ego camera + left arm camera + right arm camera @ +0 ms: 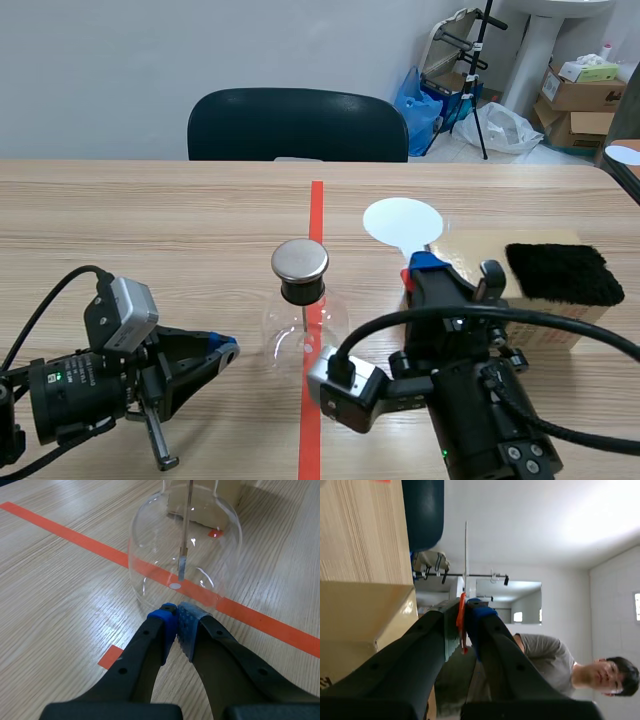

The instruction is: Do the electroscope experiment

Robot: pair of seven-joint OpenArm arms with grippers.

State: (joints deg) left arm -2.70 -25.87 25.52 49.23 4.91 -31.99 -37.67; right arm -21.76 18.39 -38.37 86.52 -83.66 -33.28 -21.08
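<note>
1. Scene view: The electroscope flask (301, 335) stands upright on the worktop (150, 220), on the orange-red tape line (316, 215). Its metal cap (300, 261) sits on a dark stopper.
2. Scene view: My left claw (225, 349) lies low on the worktop just beside the flask, on my left side of it, clenched on nothing.
3. Scene view: My right claw (420, 270) is raised to the right of the flask. The white disc (403, 221) shows just beyond its tips.
4. Scene view: A black fur pad (563, 273) lies on a cardboard box (550, 322) to the right of that arm. A dark chair (298, 125) stands behind the worktop.
5. Left wrist view: My left claw's (176, 616) blue pads meet with nothing between them. The flask is directly ahead of the tips and very close, but I cannot tell whether they touch the glass.
6. Left wrist view: Inside the flask a thin rod (187, 520) hangs down and ends above the tape line.
7. Right wrist view: My right claw (465, 614) is grasping an orange-red handle (462, 617) between its pads. A thin white edge, probably the disc seen side-on, rises ahead of them.
8. Right wrist view: A person (547, 655) in a grey shirt is visible beyond the claw.
</note>
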